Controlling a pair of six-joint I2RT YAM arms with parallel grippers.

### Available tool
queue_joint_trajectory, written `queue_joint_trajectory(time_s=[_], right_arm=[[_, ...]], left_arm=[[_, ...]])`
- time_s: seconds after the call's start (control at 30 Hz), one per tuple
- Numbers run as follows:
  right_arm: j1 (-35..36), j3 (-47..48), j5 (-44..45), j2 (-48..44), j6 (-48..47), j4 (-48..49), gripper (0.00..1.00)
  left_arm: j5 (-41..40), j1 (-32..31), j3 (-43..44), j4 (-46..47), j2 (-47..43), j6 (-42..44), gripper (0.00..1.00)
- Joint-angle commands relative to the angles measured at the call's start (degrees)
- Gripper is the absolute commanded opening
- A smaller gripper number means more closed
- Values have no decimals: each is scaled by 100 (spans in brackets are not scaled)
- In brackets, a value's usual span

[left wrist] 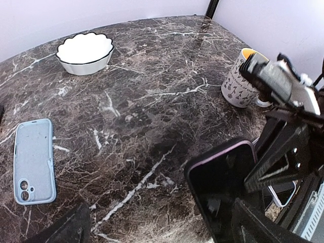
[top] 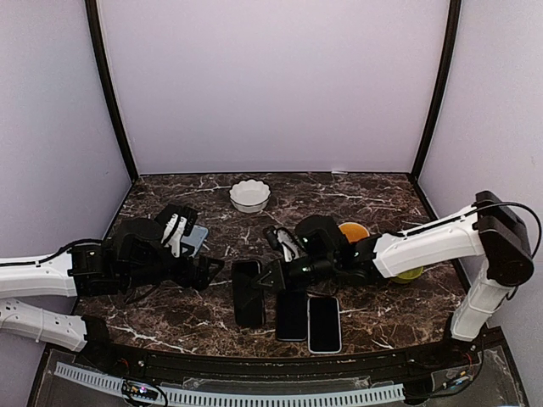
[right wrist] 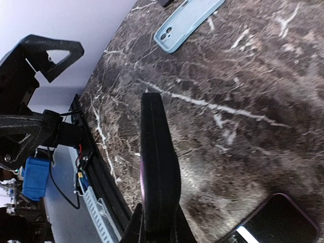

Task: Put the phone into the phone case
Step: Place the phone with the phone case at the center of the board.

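Top external: leftmost phone (near table edge)

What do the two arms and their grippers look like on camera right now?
Both the left arm and right arm have white shells with black joints and a thin black cable alongside. The left gripper and right gripper are black, with triangular cut-out fingers.

Left tool gapes wide; right tool is clamped.

Lab booth; blank walls, marble table
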Motion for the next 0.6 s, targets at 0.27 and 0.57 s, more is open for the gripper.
queue_joint_trajectory(time_s=[0.27,0.57], right_arm=[[100,-423,-519,887,1394,1884,0],[107,-157,208,970,923,534,27]], left_arm=[[103,74,-102,-238,-60,-62,99],[113,88,-107,-213,-8,-26,99]])
